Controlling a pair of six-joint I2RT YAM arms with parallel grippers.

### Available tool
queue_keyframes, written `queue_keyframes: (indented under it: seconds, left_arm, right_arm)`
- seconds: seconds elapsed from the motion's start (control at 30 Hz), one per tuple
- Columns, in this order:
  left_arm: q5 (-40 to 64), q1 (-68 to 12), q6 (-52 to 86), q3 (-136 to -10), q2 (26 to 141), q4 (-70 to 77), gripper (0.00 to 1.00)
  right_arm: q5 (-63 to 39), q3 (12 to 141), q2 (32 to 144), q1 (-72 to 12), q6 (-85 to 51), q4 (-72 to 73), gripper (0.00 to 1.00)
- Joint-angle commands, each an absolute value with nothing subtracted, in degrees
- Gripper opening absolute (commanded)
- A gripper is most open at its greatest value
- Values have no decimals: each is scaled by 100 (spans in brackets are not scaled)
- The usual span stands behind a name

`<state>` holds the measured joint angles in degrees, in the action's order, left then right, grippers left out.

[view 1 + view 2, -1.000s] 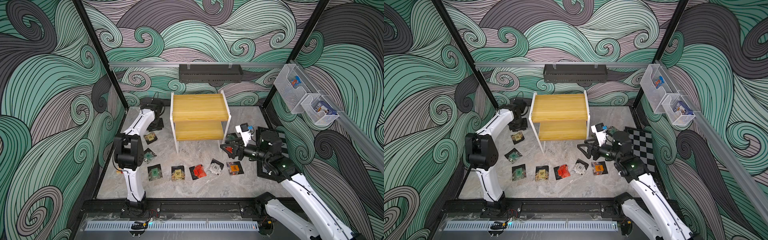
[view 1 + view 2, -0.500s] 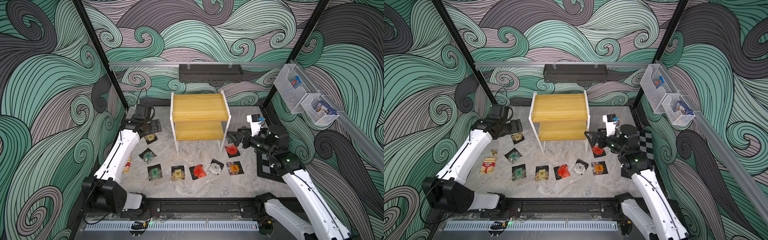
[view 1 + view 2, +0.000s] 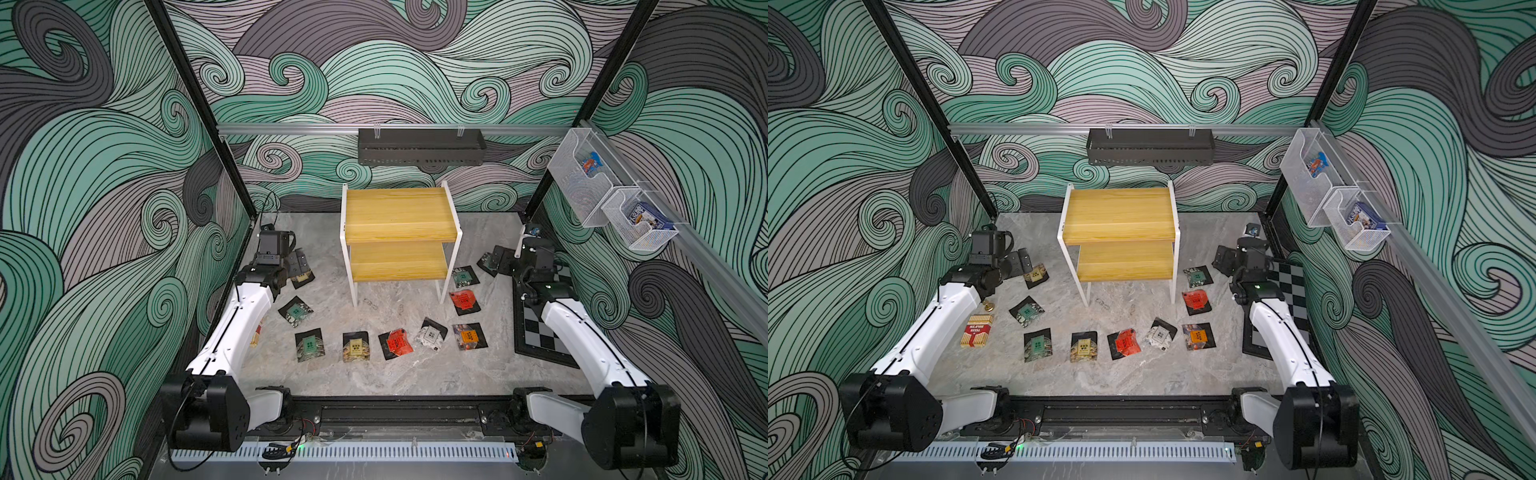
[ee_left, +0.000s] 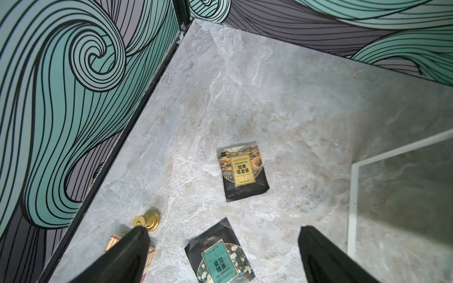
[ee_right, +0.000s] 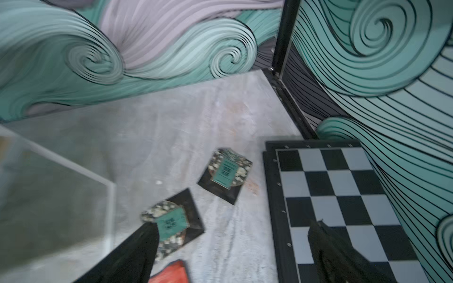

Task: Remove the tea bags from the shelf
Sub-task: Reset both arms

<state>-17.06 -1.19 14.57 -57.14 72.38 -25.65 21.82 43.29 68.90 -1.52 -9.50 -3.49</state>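
Grey marble tabletop (image 3: 415, 374): I see tea bags (image 3: 355, 345) scattered near its front, left and right edges.
Shelf (image 3: 397, 212): rear centre.
Walls (image 3: 83, 166): teal swirls.
Left gripper (image 4: 223, 230): jaws wide, empty.
Right gripper (image 5: 232, 224): jaws wide, empty.

The left arm (image 3: 243, 320) stretches from its base at the near edge of the desk (image 3: 374, 376) along the left edge, elbow low and forearm reaching forward. Its wrist tips the left gripper (image 3: 300, 262) down toward the far left corner, jaws spread wide. In the wrist view, its black fingers (image 4: 122, 257) stand far apart. The right arm (image 3: 582, 336) mirrors this along the right edge. The right gripper (image 3: 496, 262) points down toward the far right corner, jaws likewise wide apart.
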Motion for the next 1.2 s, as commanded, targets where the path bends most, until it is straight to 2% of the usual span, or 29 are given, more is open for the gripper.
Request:
queue_keyframes:
  seconds: [0.0,0.1,0.23,0.57,0.67,0.7,0.77,0.9,0.97,1.03,1.17]
  left_arm:
    - [-1678,66,1196,-5270,7451,-1494,99]
    - [-1630,139,1034,-4804,7650,-793,99]
    - [-1387,149,914,-4264,7796,220,99]
    - [-575,100,549,-2624,8395,3786,98]
    - [-273,75,228,-2269,9119,5342,99]
    - [-264,69,218,-2312,9085,5324,99]
    - [-348,67,403,-2646,8762,4052,98]
    - [-294,61,193,-2304,9126,5325,99]
    - [-275,59,220,-2449,8955,4757,99]
    - [-282,58,211,-2394,9009,4933,99]
    - [-286,54,214,-2353,9019,5033,99]
  right_arm:
    - [2610,3294,6822,-138,-422,1428,99]
    - [1893,2491,6888,-165,-168,2921,99]
    - [1861,2354,7447,-272,-142,3453,99]
    - [1491,1850,9065,-639,437,6239,99]
    - [1460,1898,8950,-659,422,5948,99]
    - [1476,1875,9021,-667,458,6094,99]
    - [1496,1822,9017,-688,475,6197,99]
    - [1474,1856,9029,-692,483,6140,99]
    - [1330,1956,9057,-625,451,5981,99]
    - [962,2107,8984,-438,320,5558,99]
    - [938,2013,8960,-459,368,5715,99]
